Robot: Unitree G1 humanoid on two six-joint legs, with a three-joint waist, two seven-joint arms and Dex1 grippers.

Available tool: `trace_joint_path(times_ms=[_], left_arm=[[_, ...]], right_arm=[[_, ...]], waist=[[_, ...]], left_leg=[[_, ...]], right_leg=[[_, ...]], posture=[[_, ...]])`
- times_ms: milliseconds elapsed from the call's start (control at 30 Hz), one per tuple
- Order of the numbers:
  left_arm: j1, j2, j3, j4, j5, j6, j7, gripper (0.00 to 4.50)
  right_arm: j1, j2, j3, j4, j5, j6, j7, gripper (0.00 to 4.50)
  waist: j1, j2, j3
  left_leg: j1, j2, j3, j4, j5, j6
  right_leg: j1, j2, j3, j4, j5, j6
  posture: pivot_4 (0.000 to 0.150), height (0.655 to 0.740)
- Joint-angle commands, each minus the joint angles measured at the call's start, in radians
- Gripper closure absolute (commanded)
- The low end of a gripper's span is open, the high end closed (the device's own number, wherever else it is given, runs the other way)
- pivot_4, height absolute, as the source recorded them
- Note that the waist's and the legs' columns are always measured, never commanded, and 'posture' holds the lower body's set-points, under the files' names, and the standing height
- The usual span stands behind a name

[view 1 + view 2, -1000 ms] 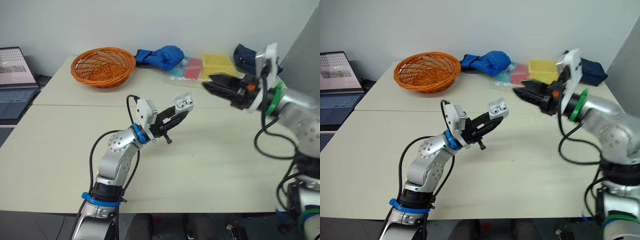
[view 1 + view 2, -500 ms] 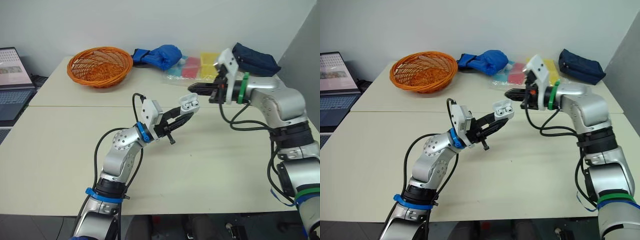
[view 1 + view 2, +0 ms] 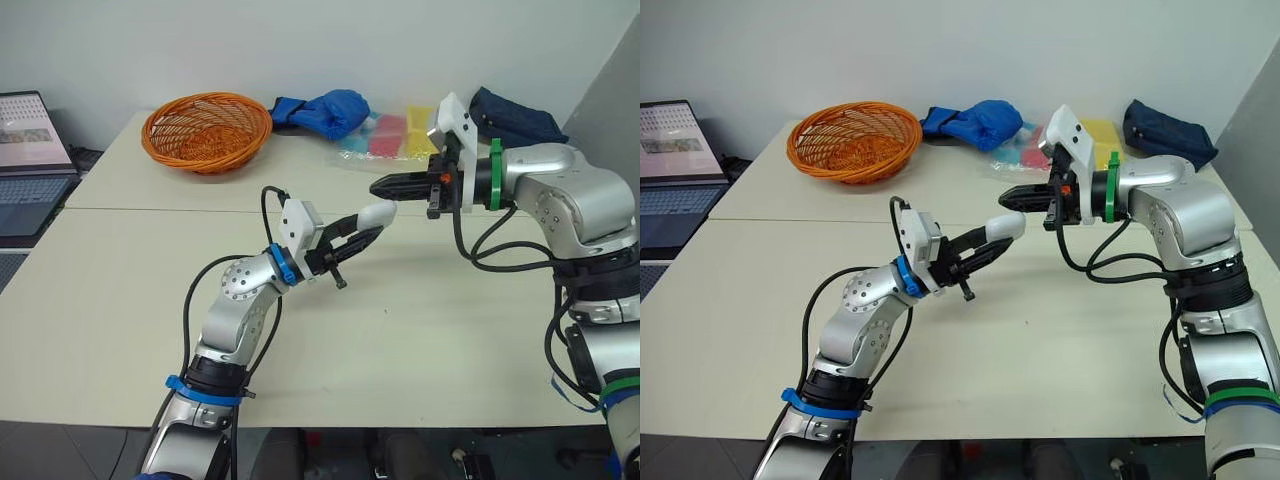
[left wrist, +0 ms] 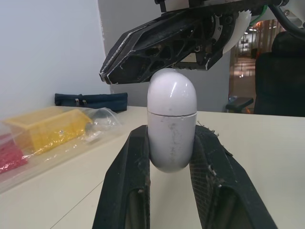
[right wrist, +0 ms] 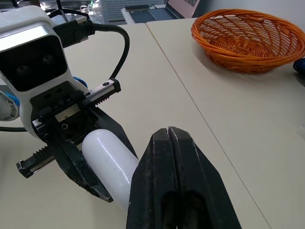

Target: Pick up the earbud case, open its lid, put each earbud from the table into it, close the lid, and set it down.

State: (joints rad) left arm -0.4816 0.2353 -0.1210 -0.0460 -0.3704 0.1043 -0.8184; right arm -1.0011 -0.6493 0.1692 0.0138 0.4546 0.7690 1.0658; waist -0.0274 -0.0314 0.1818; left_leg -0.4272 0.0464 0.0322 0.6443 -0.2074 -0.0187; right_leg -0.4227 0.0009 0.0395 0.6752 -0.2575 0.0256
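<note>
Pale beige surface fills the middle of the head views. An orange basket sits at upper left and a laptop at the left edge. A blue cloth, bagged yellow and red blocks and a dark pouch lie along the top. Near the frame's centre the left pincer holds the white earbud case above the surface, its fingers narrow on the case's two sides. The right pincer reaches in from the right, tips at the case's upper end. The left wrist view makes the seam plain: the lid sits closed on the body, with the black tips right at its rounded top; whether they press on it I cannot tell. The right wrist view shows those fingers pressed together with nothing between them, and the case just beneath.
</note>
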Motion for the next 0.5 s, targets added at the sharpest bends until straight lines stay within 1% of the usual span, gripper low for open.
trace_joint_path(times_ms=[33,200,267,367,433,467,500], left_arm=[[-0.033,-0.016,0.022,-0.021,-0.016,0.005,0.026,3.76],[-0.044,-0.009,0.021,-0.01,-0.011,0.008,0.009,3.76],[-0.069,0.002,0.034,-0.016,-0.046,0.085,0.014,3.76],[-0.106,0.025,0.047,-0.02,-0.098,0.212,0.008,3.76],[-0.143,0.08,0.046,0.003,-0.143,0.355,-0.034,3.76],[-0.159,0.103,0.045,0.011,-0.163,0.418,-0.049,3.76],[-0.181,0.128,0.057,0.028,-0.198,0.509,-0.056,3.76]], right_arm=[[0.026,-0.004,-0.009,-0.072,-0.027,-0.054,-0.013,4.48],[0.084,0.012,-0.044,-0.104,-0.059,-0.109,-0.082,4.48],[0.098,0.015,-0.138,-0.08,-0.029,-0.182,-0.091,4.48],[0.119,0.014,-0.216,-0.08,0.01,-0.23,-0.09,4.48],[0.185,-0.011,-0.245,-0.144,0.045,-0.226,-0.054,4.11],[0.218,-0.026,-0.251,-0.173,0.052,-0.233,-0.034,3.87],[0.271,-0.044,-0.261,-0.213,0.065,-0.236,-0.016,3.54]], waist=[[0.0,0.0,0.0],[0.0,0.0,0.0],[0.0,0.0,0.0],[0.002,0.0,0.0],[0.0,0.0,0.0],[0.001,0.0,0.0],[0.0,0.0,0.0]], left_leg=[[0.0,0.0,0.0,0.0,0.0,0.0],[0.0,0.0,0.0,0.0,0.0,0.0],[0.0,0.0,0.0,0.0,0.0,0.0],[0.0,-0.001,0.0,0.001,0.0,0.0],[0.0,-0.001,0.0,0.001,0.0,0.0],[0.0,-0.001,0.0,0.0,0.0,0.0],[0.0,-0.001,-0.001,0.0,0.0,0.0]], right_leg=[[0.0,0.0,0.0,0.0,0.0,0.0],[0.0,0.0,0.0,0.0,0.0,0.0],[0.0,0.0,0.0,0.0,0.0,0.0],[0.0,0.0,-0.001,0.0,0.0,0.0],[0.0,0.0,-0.001,0.0,0.0,0.0],[0.001,0.0,-0.001,0.0,0.0,0.0],[0.001,0.0,-0.001,-0.001,0.0,0.0]], posture=[[0.15,0.74],[0.15,0.74],[0.15,0.74],[0.15,0.74],[0.15,0.74],[0.15,0.74],[0.15,0.74]])
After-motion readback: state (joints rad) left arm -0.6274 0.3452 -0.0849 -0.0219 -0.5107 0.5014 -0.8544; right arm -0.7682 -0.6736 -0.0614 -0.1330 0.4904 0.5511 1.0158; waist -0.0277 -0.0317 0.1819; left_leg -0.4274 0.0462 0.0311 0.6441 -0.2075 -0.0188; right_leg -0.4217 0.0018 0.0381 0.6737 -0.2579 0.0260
